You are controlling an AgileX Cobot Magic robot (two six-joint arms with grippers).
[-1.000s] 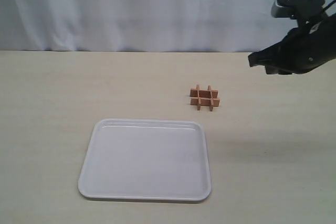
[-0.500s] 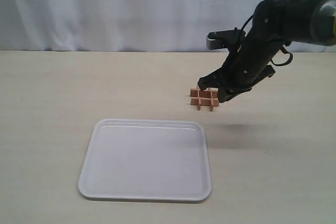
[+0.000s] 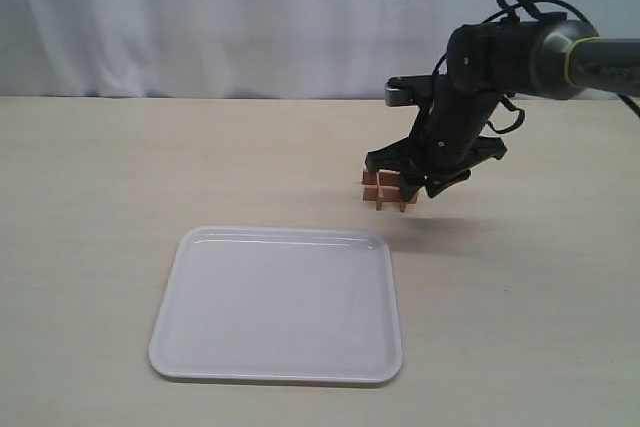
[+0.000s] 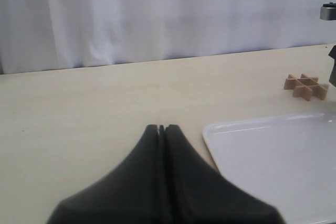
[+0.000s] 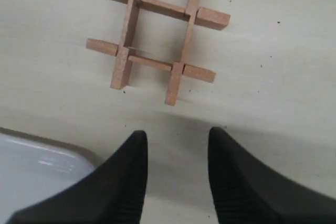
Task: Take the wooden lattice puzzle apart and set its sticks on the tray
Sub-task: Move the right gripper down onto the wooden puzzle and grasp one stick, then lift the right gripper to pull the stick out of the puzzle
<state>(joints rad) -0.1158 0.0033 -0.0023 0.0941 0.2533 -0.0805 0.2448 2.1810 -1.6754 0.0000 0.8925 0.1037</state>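
Hovering close by the wooden lattice puzzle (image 5: 160, 7), right end effector (image 5: 176, 136) has jaws parted, empty. Puzzle's whole on the surface (image 3: 100, 167) near the tray (image 3: 200, 347), so I'd drop straight down and pinch one outer stick (image 5: 186, 40).

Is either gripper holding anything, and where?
Nothing is held. The right gripper is open with the puzzle beyond its tips; the left gripper is shut and empty.

Right gripper (image 3: 405, 175) hid part of the wooden lattice puzzle (image 3: 378, 189); the tray (image 4: 273, 156) ran off the left wrist view's edge.
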